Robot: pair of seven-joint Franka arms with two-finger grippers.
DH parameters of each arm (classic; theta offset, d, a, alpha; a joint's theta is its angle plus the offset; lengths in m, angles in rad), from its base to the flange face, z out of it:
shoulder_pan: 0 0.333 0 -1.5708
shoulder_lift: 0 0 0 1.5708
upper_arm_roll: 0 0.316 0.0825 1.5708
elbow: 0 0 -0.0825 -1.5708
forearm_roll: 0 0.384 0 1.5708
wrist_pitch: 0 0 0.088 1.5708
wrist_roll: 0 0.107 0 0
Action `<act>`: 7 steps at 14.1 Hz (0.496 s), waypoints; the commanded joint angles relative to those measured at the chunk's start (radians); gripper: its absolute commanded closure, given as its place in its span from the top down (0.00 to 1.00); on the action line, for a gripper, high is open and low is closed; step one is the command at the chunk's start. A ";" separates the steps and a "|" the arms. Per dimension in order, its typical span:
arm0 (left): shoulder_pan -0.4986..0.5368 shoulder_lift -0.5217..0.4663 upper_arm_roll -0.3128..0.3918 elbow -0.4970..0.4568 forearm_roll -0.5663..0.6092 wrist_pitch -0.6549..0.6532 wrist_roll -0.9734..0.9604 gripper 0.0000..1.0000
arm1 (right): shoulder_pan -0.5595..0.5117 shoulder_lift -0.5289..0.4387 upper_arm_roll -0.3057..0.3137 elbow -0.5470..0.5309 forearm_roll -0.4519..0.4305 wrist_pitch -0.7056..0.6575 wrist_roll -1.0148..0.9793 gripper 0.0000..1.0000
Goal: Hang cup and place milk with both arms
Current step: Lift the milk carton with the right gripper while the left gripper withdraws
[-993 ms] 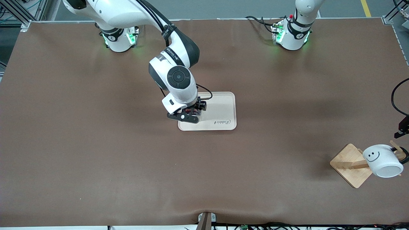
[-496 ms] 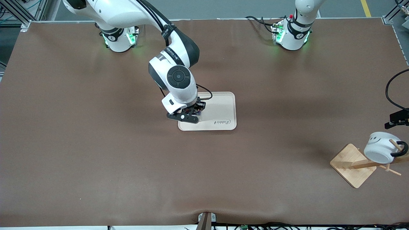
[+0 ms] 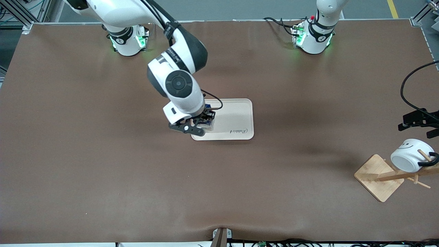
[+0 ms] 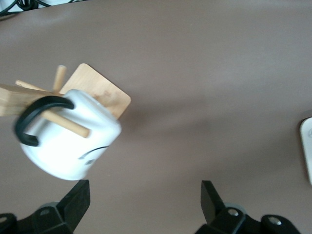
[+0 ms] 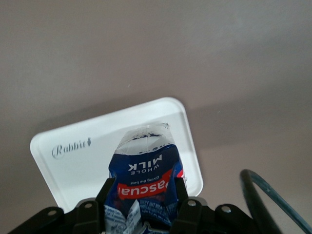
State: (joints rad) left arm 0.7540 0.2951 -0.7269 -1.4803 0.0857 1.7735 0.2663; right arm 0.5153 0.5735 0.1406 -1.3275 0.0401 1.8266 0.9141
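Observation:
The white cup with a black handle hangs by its handle on a peg of the wooden rack at the left arm's end of the table. In the left wrist view the cup hangs on the peg. My left gripper is open and empty, up in the air beside the cup, apart from it; it also shows in the left wrist view. My right gripper is shut on the blue milk carton, over the edge of the white tray toward the right arm's end.
The white tray marked "Rabbit" lies mid-table. The rack's square wooden base stands on the brown table cover. A black cable loops from the left wrist above the rack.
The cup swung from tilted face-up to hanging on the peg. My left gripper drew away from it toward the table's middle. My right gripper shifted toward the right arm's end with the milk.

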 commanded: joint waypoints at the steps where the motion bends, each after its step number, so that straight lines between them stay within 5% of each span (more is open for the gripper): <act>1: 0.010 -0.071 -0.029 -0.060 0.017 -0.005 -0.056 1.00 | -0.084 -0.047 0.005 -0.001 0.021 -0.041 0.002 0.00; 7: 0.011 -0.120 -0.087 -0.060 0.017 -0.063 -0.228 1.00 | -0.213 -0.084 -0.027 -0.007 0.023 -0.125 -0.110 0.00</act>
State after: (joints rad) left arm 0.7511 0.2075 -0.7849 -1.5228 0.0887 1.7348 0.1067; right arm 0.3411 0.5118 0.1151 -1.3194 0.0425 1.7205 0.8272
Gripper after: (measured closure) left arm 0.000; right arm 0.471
